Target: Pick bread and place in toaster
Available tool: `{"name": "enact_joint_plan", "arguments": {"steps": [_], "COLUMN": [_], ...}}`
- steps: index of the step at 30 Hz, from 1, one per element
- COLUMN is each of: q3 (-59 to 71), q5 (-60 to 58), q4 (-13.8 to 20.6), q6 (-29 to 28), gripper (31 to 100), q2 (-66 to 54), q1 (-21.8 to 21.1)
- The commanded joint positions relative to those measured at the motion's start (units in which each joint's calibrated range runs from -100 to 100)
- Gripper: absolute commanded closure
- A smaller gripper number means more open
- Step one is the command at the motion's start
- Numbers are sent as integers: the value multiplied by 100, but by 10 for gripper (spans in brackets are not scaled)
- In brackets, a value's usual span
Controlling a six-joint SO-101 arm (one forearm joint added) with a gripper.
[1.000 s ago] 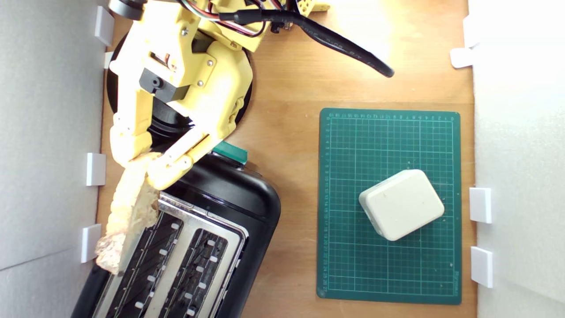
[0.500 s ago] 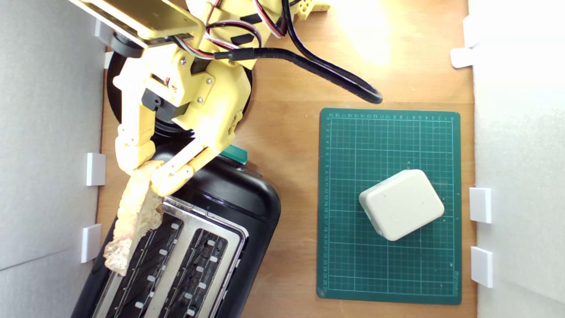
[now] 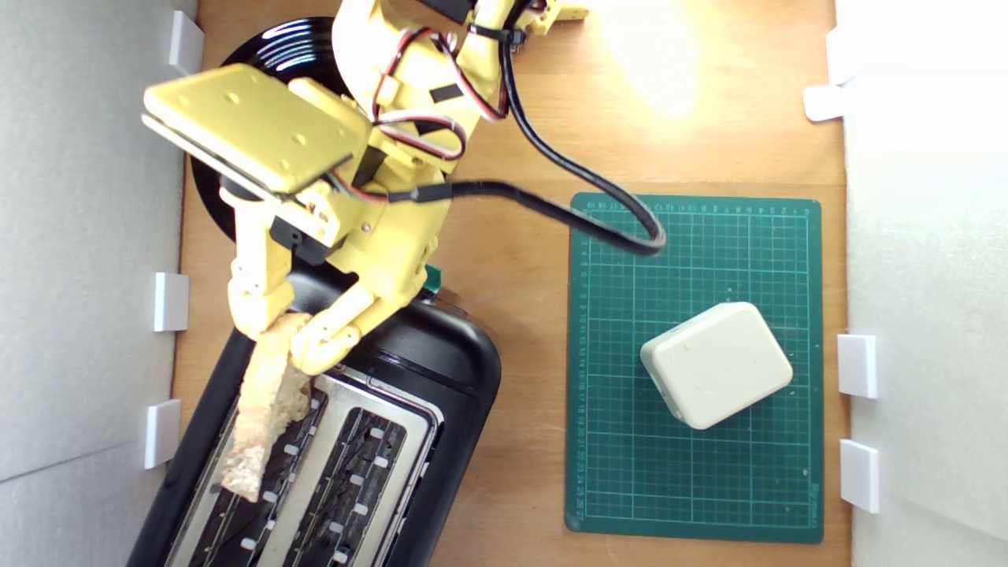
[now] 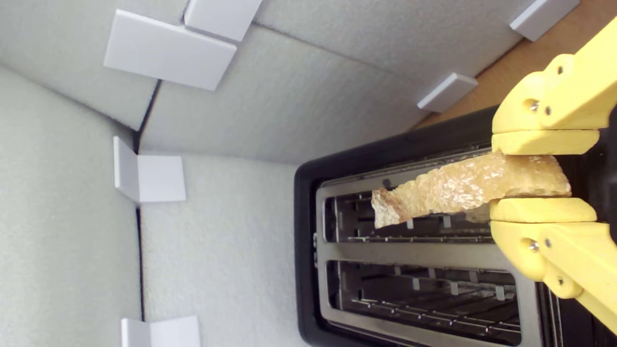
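Yellow robot fingers (image 3: 285,340) are clamped on one end of a thin slice of bread (image 3: 264,409), holding it edge-up over a black toaster (image 3: 441,378) on a wooden counter (image 3: 512,142). The bread hangs above the slot nearer the exterior view's left, slightly angled across it. Risk: if lowered while skewed, the free end could catch on the wire guides or silver rim and jam or crumble.
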Motion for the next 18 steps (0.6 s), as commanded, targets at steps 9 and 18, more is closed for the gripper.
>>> {"name": "enact_joint_plan", "arguments": {"steps": [9,18], "q3": [-293,-302], "q5": [-364,-364], "q4": [54,63], "q6": [-30,-30], "gripper": [802,802], "q2": [11,210], "q1": [-25,-17]}}
